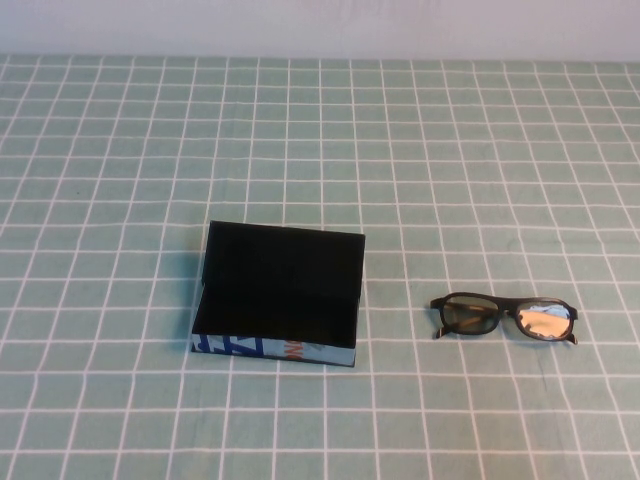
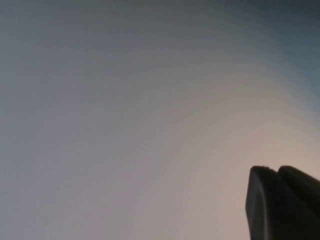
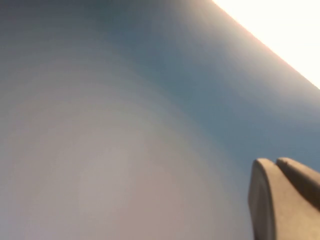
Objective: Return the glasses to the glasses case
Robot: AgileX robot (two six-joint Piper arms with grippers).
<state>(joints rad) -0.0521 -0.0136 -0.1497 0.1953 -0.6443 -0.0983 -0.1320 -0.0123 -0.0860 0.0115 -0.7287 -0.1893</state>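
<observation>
The glasses case (image 1: 280,295) lies open left of the table's middle, its black inside showing and its blue-and-white front edge with an orange mark (image 1: 292,349) facing me. The black thick-rimmed glasses (image 1: 505,318) lie on the cloth to its right, apart from it. Neither arm shows in the high view. My left gripper (image 2: 276,172) shows only in the left wrist view, its fingers pressed together and empty before a blank surface. My right gripper (image 3: 275,162) shows only in the right wrist view, likewise shut and empty.
A green tablecloth (image 1: 450,150) with a white grid covers the table. A pale wall runs along the far edge. Both wrist views show a blank blurred background behind the gripper fingers.
</observation>
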